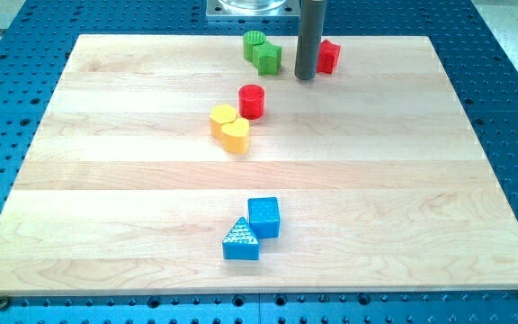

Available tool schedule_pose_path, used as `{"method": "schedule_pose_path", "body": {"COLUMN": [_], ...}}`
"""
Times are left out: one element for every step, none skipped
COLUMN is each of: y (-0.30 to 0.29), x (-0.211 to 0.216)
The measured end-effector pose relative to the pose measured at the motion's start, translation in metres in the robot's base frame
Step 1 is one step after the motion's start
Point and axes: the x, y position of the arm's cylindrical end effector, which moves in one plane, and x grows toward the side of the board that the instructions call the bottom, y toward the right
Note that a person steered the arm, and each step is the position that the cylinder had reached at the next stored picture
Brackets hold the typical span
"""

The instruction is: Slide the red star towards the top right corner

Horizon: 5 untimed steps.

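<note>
The red star (329, 56) lies near the view's top, right of centre, partly hidden behind my rod. My tip (306, 77) rests on the board right at the star's left side, touching or nearly touching it. The board's top right corner (428, 39) lies further to the view's right of the star.
A green cylinder (254, 41) and a green block (267, 58) sit left of my tip. A red cylinder (252, 101) and two yellow blocks (230, 127) lie lower left. A blue cube (263, 217) and a blue triangle (240, 240) lie near the view's bottom.
</note>
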Motion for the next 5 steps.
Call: {"method": "schedule_pose_path", "body": {"y": [0.017, 0.062, 0.104, 0.092, 0.040], "x": [-0.021, -0.026, -0.026, -0.010, 0.052]}}
